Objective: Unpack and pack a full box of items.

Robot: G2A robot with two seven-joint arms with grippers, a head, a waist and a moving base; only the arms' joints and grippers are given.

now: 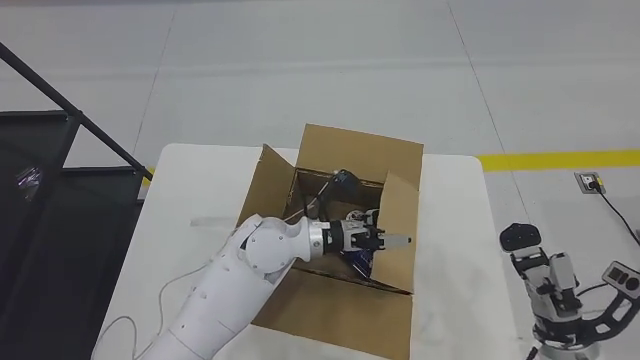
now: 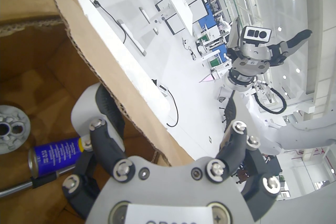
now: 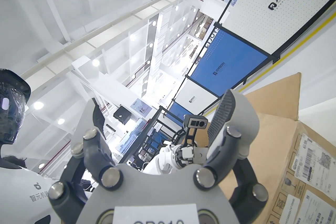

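Cardboard box (image 1: 340, 315) stands open on the white table (image 1: 200, 190), with all its flaps turned outward or upward. The left arm goes into the box from the near side. The left gripper (image 1: 385, 242) is at the upright flap (image 2: 110, 57) on the right side of the box. Its jaws are spread wide and hold nothing. In the left wrist view one finger (image 2: 105, 109) is on the inner side of this flap and the other finger (image 2: 233, 135) is on the outer side, so the ragged edge of the flap passes between them.

Inside the box, on the bottom, lies a blue can (image 2: 52, 154) on its side. Just beside it is a thin metal rod (image 2: 15, 188), and near both is a grey round disc (image 2: 10, 128) with holes in the middle. A dark object (image 1: 345, 180) is at the far wall of the box; what it is I cannot tell.

The right gripper (image 3: 161, 104) is past the right edge of the table, well apart from the box, and points up toward the ceiling. Its jaws are also spread wide, with nothing between them. White shipping labels (image 3: 309, 164) are on the outer wall of the box.
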